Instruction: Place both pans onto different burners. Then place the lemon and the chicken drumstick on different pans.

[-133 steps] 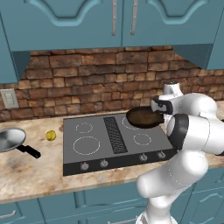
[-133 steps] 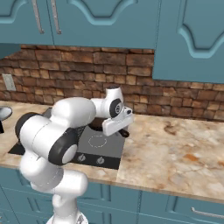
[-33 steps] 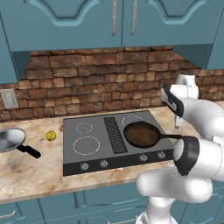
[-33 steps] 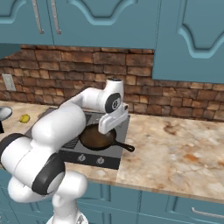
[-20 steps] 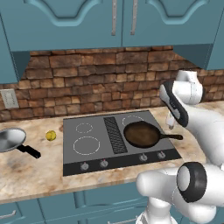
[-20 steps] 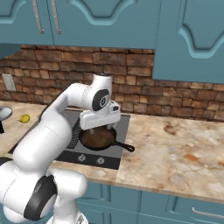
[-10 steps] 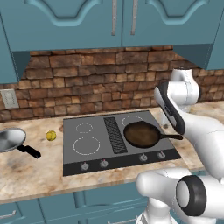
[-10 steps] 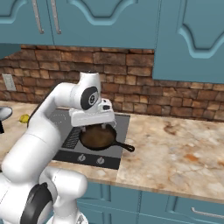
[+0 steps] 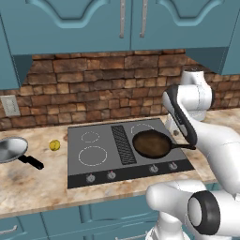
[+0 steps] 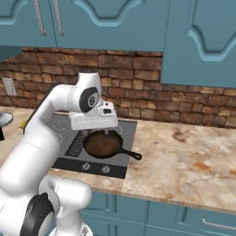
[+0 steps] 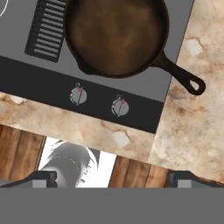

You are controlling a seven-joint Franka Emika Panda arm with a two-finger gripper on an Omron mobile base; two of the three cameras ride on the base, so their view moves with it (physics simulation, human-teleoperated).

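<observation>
Left base view — marbled countertop (image 9: 37, 187), brick backsplash (image 9: 93, 89).

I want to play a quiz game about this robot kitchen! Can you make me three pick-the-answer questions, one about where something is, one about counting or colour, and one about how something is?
1. Where is the brown pan?
A. on the cooktop, right of the vent
B. on the counter by the lemon
C. in the gripper

2. How many knobs are on the cooktop's front strip?
A. two
B. four
C. six

3. How is the gripper?
A. shut on the pan handle
B. shut on nothing
C. open, holding nothing

Answers:
1 A: the pan sits on the cooktop's right half, its handle pointing over the counter.
2 B: the left base view shows two pairs of knobs.
3 C: the hand view shows the fingertips wide apart, above the pan.
</observation>
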